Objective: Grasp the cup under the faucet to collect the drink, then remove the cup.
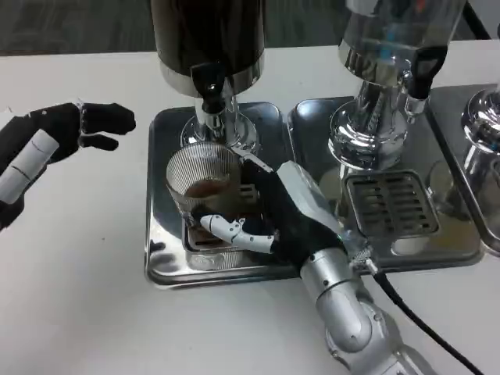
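Note:
A clear ribbed cup (201,180) with a little brown drink at its bottom stands on the drip tray (168,258) under the black faucet (210,86) of the dark dispenser (207,35). My right hand (269,215) is closing on the cup from its right side, fingers still open around its lower front. At the far left my left hand (66,137) hovers over the white table, its fingers apart, holding nothing, well away from the cup.
A second dispenser (387,70) with a clear tank stands to the right on its own steel tray with a slotted grate (391,205). A third chrome base (483,129) is at the right edge. A black cable (422,324) runs along my right forearm.

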`<state>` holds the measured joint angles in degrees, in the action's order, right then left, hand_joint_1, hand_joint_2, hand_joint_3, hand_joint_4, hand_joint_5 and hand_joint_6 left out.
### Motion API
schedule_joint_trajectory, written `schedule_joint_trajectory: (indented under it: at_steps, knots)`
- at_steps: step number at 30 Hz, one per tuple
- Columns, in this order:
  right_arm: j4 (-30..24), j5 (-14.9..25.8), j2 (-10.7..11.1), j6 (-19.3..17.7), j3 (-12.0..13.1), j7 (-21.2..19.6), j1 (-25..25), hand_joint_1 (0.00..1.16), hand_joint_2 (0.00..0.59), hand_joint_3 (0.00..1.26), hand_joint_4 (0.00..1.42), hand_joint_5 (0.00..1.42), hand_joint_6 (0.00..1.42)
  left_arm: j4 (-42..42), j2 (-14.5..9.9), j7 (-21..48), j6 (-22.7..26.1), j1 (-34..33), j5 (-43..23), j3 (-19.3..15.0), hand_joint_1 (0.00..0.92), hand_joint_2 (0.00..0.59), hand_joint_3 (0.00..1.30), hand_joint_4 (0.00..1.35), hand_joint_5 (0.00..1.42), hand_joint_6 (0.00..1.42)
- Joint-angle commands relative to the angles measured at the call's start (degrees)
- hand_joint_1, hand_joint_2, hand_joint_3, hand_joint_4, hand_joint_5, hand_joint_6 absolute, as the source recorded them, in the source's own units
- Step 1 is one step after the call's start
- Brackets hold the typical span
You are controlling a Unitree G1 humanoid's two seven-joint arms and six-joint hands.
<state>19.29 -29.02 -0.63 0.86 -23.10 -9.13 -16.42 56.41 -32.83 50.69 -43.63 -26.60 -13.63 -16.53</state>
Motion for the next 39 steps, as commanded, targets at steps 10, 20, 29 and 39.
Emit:
schedule_joint_trajectory:
  at_steps: [10,20,29,39]
  knots:
    - [-1.5,-2.3,-2.3,1.4,-0.6,-4.2,1.4,0.60,0.224,0.24,0.33,0.33,0.32,0.2,-0.7,-0.6,0.7,0.9,0.6,0.4,0.000,0.134,0.44,0.36,0.28,0.37]
    - [-1.3,-2.7,-2.9,0.8,-0.5,-6.8,2.1,0.59,0.232,0.29,0.40,0.41,0.41,0.4,-0.9,-0.6,0.8,0.8,0.7,0.3,0.000,0.140,0.44,0.36,0.28,0.37]
    - [-1.5,-3.1,-3.0,-0.3,-0.7,-9.5,2.9,0.59,0.233,0.32,0.44,0.46,0.45,0.7,-0.8,-0.5,0.9,0.4,0.9,0.6,0.000,0.141,0.44,0.36,0.29,0.37]
    - [-2.3,-2.8,-2.8,-2.5,-0.2,-12.3,4.6,0.59,0.245,0.36,0.49,0.50,0.50,1.4,-0.5,-0.4,0.9,0.0,1.1,1.0,0.000,0.143,0.44,0.37,0.29,0.38]
